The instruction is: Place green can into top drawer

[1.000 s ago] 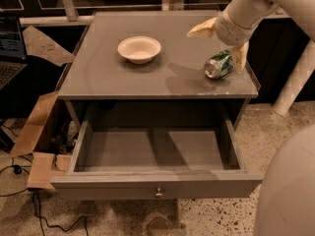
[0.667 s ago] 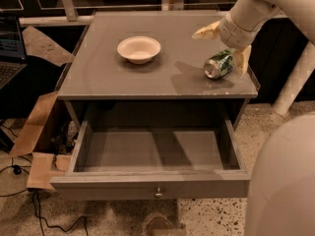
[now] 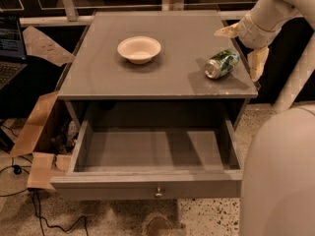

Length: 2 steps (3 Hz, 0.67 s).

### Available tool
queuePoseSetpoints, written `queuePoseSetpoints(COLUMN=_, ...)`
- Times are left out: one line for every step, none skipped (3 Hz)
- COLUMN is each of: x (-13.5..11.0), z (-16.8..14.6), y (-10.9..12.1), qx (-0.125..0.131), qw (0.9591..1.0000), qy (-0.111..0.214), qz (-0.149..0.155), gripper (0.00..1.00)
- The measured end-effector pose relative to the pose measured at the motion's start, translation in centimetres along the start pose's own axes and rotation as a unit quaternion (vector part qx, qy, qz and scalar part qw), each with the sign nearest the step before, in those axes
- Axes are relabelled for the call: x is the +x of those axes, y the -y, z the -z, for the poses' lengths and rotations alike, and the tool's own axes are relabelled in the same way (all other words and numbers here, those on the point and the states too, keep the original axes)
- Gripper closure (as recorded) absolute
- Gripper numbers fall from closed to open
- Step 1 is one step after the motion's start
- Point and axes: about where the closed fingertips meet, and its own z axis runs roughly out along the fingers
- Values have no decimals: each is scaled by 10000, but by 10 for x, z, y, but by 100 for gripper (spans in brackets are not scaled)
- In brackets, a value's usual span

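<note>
Beside the table's (image 3: 147, 77) right edge the claw (image 3: 242, 47), its arm (image 3: 280, 4) cut off at top, laptop (image 3: 9, 43) cropped left.

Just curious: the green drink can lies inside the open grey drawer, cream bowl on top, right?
Not inside: the camera view shows the green aluminium can lying on the cabinet top, beside the open hand. The grey drawer is open, the cream bowl on top.

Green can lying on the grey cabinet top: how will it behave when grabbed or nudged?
The green-and-white aluminium can lies on its side, so a nudge would probably roll it. It looks like a thin-walled drink can, so it is likely light and easy to crush under a hard squeeze. The open end effector hovers at its right end.
</note>
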Motion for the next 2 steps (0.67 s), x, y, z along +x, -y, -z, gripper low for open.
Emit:
queuePoseSetpoints(x=-1, z=0, y=-1, qx=-5, qw=10000, qy=8, qz=-13, gripper=0)
queuePoseSetpoints(x=8, z=-5, y=-6, qx=-38, qw=9999, qy=-118, qz=93, gripper=0)
